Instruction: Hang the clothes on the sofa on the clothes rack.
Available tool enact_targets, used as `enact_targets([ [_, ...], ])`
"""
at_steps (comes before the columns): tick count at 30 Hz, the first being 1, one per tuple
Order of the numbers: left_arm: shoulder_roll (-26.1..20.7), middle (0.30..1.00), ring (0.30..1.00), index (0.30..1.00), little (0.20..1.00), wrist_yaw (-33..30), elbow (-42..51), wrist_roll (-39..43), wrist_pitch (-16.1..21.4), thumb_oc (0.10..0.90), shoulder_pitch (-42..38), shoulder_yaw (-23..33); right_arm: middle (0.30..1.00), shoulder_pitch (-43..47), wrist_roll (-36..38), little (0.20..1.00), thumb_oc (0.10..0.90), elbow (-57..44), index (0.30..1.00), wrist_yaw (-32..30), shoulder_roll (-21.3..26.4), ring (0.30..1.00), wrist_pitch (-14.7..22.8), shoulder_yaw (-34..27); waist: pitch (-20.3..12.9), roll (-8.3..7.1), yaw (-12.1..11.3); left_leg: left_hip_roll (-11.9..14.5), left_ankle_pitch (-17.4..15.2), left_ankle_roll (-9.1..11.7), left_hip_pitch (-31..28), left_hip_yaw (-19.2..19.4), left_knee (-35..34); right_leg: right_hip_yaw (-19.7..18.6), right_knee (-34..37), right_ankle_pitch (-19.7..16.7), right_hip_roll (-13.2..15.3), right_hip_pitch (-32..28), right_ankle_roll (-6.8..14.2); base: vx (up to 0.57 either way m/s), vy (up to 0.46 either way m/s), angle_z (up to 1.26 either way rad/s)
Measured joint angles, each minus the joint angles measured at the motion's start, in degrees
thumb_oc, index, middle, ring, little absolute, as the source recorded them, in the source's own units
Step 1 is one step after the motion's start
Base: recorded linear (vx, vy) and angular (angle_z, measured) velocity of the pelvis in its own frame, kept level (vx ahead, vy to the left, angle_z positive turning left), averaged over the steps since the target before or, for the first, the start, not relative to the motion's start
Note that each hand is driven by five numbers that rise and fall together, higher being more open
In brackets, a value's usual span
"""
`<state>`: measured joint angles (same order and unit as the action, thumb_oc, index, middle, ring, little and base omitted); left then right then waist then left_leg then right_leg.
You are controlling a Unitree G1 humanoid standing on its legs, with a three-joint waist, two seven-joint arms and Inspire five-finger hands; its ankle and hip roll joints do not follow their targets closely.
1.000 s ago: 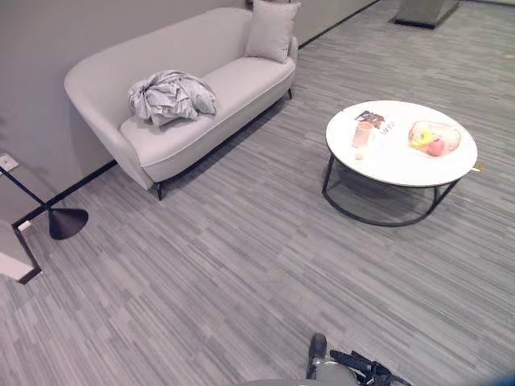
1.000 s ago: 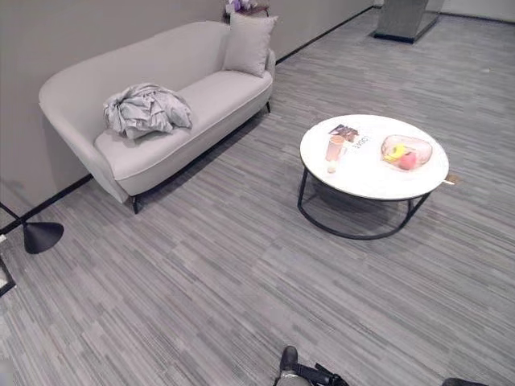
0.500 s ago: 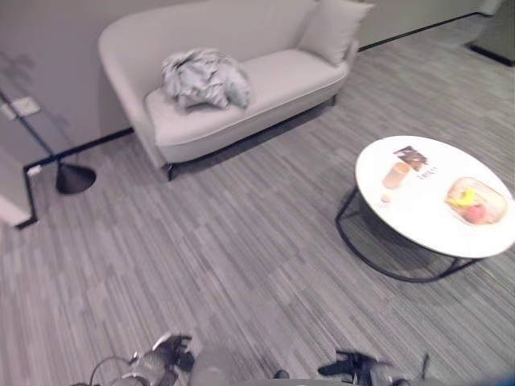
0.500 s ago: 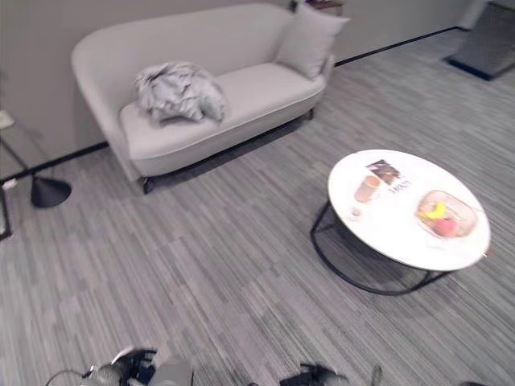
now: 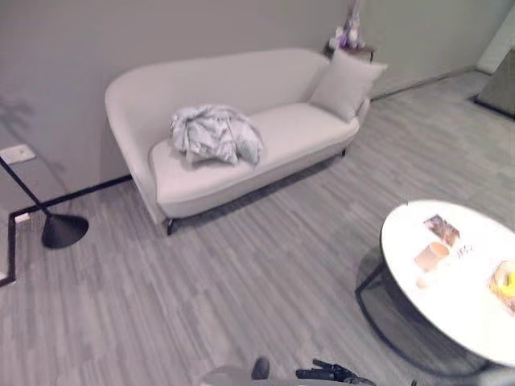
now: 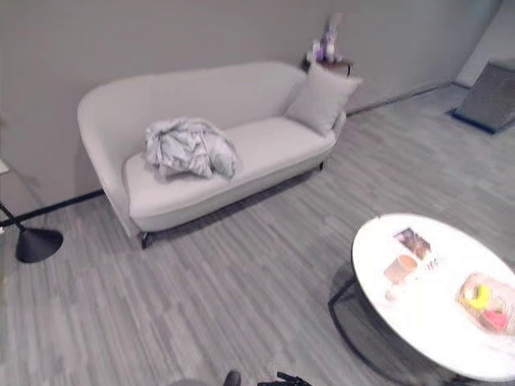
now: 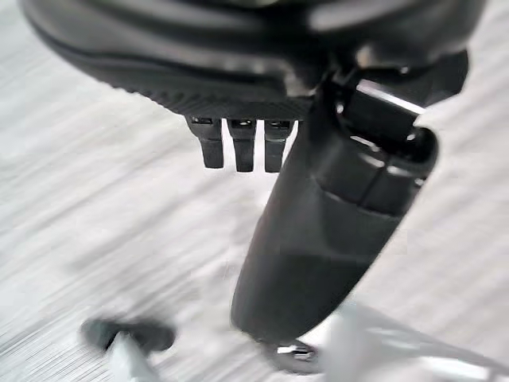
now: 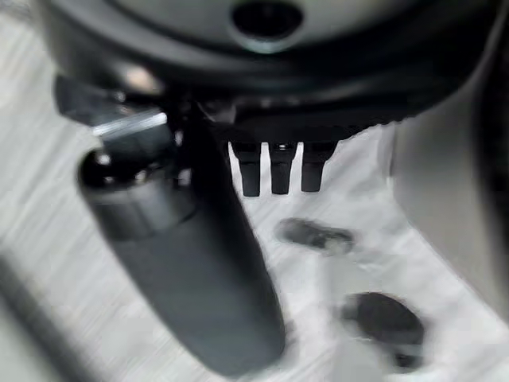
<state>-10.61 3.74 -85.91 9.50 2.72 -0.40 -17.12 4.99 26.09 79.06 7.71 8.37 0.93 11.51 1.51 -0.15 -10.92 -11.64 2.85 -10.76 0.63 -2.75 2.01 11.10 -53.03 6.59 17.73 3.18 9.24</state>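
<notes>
— Nothing was done yet: the crumpled grey garment lay on the sofa, untouched.
— Left hand and right hand hung relaxed, fingers straight, holding nothing.

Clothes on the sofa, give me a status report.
Left hand and right hand open, empty. Grey clothes crumpled on sofa seat, untouched. Round table stands off right.

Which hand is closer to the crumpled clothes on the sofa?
Left, probably, narrowly: the clothes lie ahead, slightly leftward. The left hand and right hand both hang over floor, far from them.
</notes>
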Motion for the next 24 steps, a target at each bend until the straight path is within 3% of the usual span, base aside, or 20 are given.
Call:
enact_targets([
  [1, -0.7, 0.900, 0.900, 0.900, 0.900, 0.2, 1.0, -3.5, 1.6, 0.800, 0.1, -4.1, 0.900, 1.3, 1.0, 0.900, 0.800, -0.2, 0.900, -0.5, 0.3, 0.900, 1.4, -0.2, -1.1, 1.73, 2.1, 0.3, 0.1, 0.6, -1.4, -0.6, 0.0, 0.2, -0.4, 1.6, -0.1, 3.6, -2.6, 0.33, -0.028, 0.27],
  [2, -0.9, 0.900, 0.900, 0.900, 0.900, 0.0, 1.6, -3.9, 2.6, 0.800, -1.2, -4.6, 0.900, 1.5, 1.7, 0.900, 0.800, -0.1, 0.900, -0.5, 0.5, 0.900, 1.5, -0.4, -1.5, 1.34, 3.4, 0.1, -1.1, 0.5, -2.9, -1.2, -0.3, 1.0, 1.3, 1.7, -0.8, 7.1, -2.6, 0.33, -0.026, 0.22],
  [4, -1.3, 0.900, 0.900, 0.900, 0.900, -0.5, 2.2, -3.6, 2.0, 0.800, -2.4, -5.0, 0.900, 1.6, 3.8, 0.900, 0.800, -1.6, 0.900, 0.3, 0.9, 0.900, 1.7, -1.6, -1.6, 2.64, 4.4, 0.8, -2.6, 1.7, -3.2, -3.8, -0.8, -0.7, 7.4, 2.4, -5.1, 10.0, -3.9, 0.42, -0.093, 0.36],
  [5, -1.1, 0.900, 0.900, 0.900, 0.900, -0.5, 2.2, -3.6, 2.1, 0.800, -4.2, -5.1, 0.900, 2.3, 6.2, 0.900, 0.800, -2.3, 0.900, 0.6, 0.6, 0.900, 1.7, -3.7, -1.1, 2.82, 6.6, 1.1, -4.1, 5.8, -4.2, -5.5, -1.9, -0.8, 17.2, 2.7, -9.3, 12.2, -4.3, 0.52, -0.107, 0.68],
  [6, -0.3, 0.900, 0.900, 0.900, 0.900, -0.6, 2.1, -3.9, 2.1, 0.800, -5.0, -5.1, 0.900, 2.5, 7.6, 0.900, 0.800, -2.3, 0.900, 0.7, 0.5, 0.900, 1.5, -4.5, -0.8, 1.56, 7.8, 1.6, -6.7, 8.5, -4.3, -4.5, -1.2, -0.9, 27.9, 2.2, -11.2, 11.9, -3.7, 0.44, -0.038, 0.70],
  [7, -0.9, 0.900, 0.900, 0.900, 0.900, -0.7, 1.3, -5.1, 2.1, 0.800, -7.0, -5.0, 0.900, 2.9, 9.8, 0.900, 0.800, -3.2, 0.900, 1.2, 0.3, 0.900, 1.5, -5.2, 0.7, 0.88, 9.1, 0.9, -10.1, 4.9, -3.4, -2.8, 2.9, -1.8, 33.1, 1.2, -10.8, 12.9, -1.9, 0.18, 0.005, 0.73],
  [8, 0.1, 0.900, 0.900, 0.900, 0.900, -0.8, 0.8, -5.9, 2.2, 0.800, -8.6, -6.3, 0.900, 3.3, 12.8, 0.900, 0.800, -4.4, 0.900, 1.6, 0.3, 0.900, 1.8, -6.6, 2.2, 1.60, 10.6, 0.5, -8.6, 2.6, -4.8, -4.1, 2.8, -2.5, 41.3, -2.6, -12.2, 14.2, -1.4, 0.43, 0.021, 0.50],
  [9, -0.5, 0.900, 0.900, 0.900, 0.900, -1.0, 1.1, -5.9, 2.6, 0.800, -8.1, -6.8, 0.900, 3.6, 13.7, 0.900, 0.800, -4.0, 0.900, 1.5, 0.2, 0.900, 1.7, -6.6, 2.2, 0.65, 10.4, 0.3, -8.2, 3.0, -7.0, -3.6, 1.0, -2.5, 44.5, -5.1, -12.7, 14.4, -1.9, 0.44, 0.017, 0.41],
  [10, 0.3, 0.900, 0.900, 0.900, 0.900, -1.0, 1.1, -6.0, 3.4, 0.800, -7.3, -7.9, 0.900, 3.5, 15.0, 0.900, 0.800, -4.9, 0.900, 1.4, 0.3, 0.900, 1.2, -6.5, 2.1, 0.55, 11.2, 0.1, -9.8, 3.3, -9.4, -5.1, -0.4, -2.0, 47.5, -8.2, -13.7, 16.7, -3.0, 0.56, 0.009, 0.12],
  [12, -0.2, 0.900, 0.900, 0.900, 0.900, -0.8, 1.7, -6.1, 3.6, 0.800, -6.3, -7.3, 0.900, 3.3, 15.1, 0.900, 0.800, -4.5, 0.900, 1.3, 0.3, 0.900, 0.6, -6.5, 1.8, 0.36, 11.4, -0.1, -10.8, 2.8, -12.3, -6.3, -1.7, -1.2, 52.3, -10.1, -14.3, 17.5, -2.7, 0.37, -0.029, 0.41],
  [15, 0.1, 0.900, 0.900, 0.900, 0.900, -0.3, 0.8, -5.9, 3.9, 0.800, -4.0, -4.9, 0.900, 2.4, 16.3, 0.900, 0.800, -0.9, 0.900, 0.9, 0.9, 0.900, 0.5, -7.0, 1.2, 1.47, 11.4, 1.7, -13.2, 5.3, -20.1, -10.6, -4.4, 3.4, 51.5, -12.0, -16.0, 15.2, -7.1, 0.39, -0.056, 0.51],
  [16, 0.1, 0.900, 0.900, 0.900, 0.900, -0.5, 0.7, -5.7, 4.2, 0.800, -3.3, -3.6, 0.900, 2.1, 16.3, 0.900, 0.800, -0.4, 0.900, 0.8, 1.1, 0.900, 0.3, -6.3, 0.8, 1.57, 11.3, 1.8, -13.2, 5.4, -21.6, -11.3, -3.9, 3.6, 51.5, -14.8, -16.3, 14.0, -10.8, 0.64, -0.074, 0.35],
  [17, 0.9, 0.900, 0.900, 0.900, 0.900, -0.5, 0.1, -5.6, 4.3, 0.800, 0.0, -0.5, 0.900, 1.7, 14.6, 0.900, 0.800, 1.0, 0.900, 0.6, 2.5, 0.900, -0.4, -4.0, -1.5, 3.76, 10.7, 3.7, -14.2, 7.2, -23.0, -13.9, 0.3, 4.3, 50.9, -19.0, -17.5, 11.0, -14.2, 0.55, -0.055, 0.22],
  [18, 1.2, 0.900, 0.900, 0.900, 0.900, -0.5, -0.4, -5.6, 4.3, 0.800, 0.3, 0.0, 0.900, 1.5, 13.1, 0.900, 0.800, 1.0, 0.900, 0.5, 3.2, 0.900, -0.9, -1.6, -2.4, 4.71, 9.8, 3.8, -13.6, 8.8, -21.6, -14.5, 4.7, 4.5, 52.0, -18.0, -18.2, 9.2, -14.8, 0.50, -0.014, 0.28],
  [19, 1.1, 0.900, 0.900, 0.900, 0.900, -0.5, -0.6, -5.6, 4.0, 0.800, 0.6, -0.3, 0.900, 1.5, 9.1, 0.900, 0.800, 0.9, 0.900, 0.5, 3.9, 0.900, -1.0, 2.5, -3.0, 4.91, 8.8, 3.0, -12.2, 12.6, -18.6, -14.3, 13.0, 4.5, 55.3, -17.4, -18.4, 5.5, -15.4, 0.23, 0.009, 0.23],
  [21, 1.0, 0.900, 0.900, 0.900, 0.900, -0.6, -0.1, -5.7, 3.9, 0.800, 0.4, -1.0, 0.900, 1.3, 4.9, 0.900, 0.800, 0.5, 0.900, 0.5, 4.2, 0.900, -1.3, 5.0, -3.5, 5.23, 7.3, 3.6, -12.8, 15.1, -15.7, -13.0, 20.7, 4.7, 58.0, -16.2, -19.0, 2.1, -15.8, 0.31, -0.017, 0.38],
  [23, 0.5, 0.900, 0.900, 0.900, 0.900, -1.3, 1.4, -6.0, 3.6, 0.800, -0.4, -2.7, 0.900, 1.4, 1.9, 0.900, 0.800, -1.7, 0.900, 0.2, 3.6, 0.900, -1.5, 7.4, -3.0, 4.22, 6.4, 8.0, -13.4, 16.9, -9.4, -8.4, 31.6, 5.1, 58.2, -12.7, -18.7, -1.2, -15.3, 0.35, -0.075, 0.41],
  [24, 0.0, 0.900, 0.900, 0.900, 0.900, -2.1, 2.1, -6.9, 3.7, 0.800, -1.2, -2.6, 0.900, 2.4, -1.0, 0.900, 0.800, -2.5, 0.900, 0.2, 3.2, 0.900, -1.5, 10.4, -2.5, 3.46, 5.2, 11.1, -12.2, 16.9, -3.5, -5.1, 42.6, 4.9, 58.1, -12.5, -18.6, -2.8, -15.1, 0.14, -0.092, -0.06],
])
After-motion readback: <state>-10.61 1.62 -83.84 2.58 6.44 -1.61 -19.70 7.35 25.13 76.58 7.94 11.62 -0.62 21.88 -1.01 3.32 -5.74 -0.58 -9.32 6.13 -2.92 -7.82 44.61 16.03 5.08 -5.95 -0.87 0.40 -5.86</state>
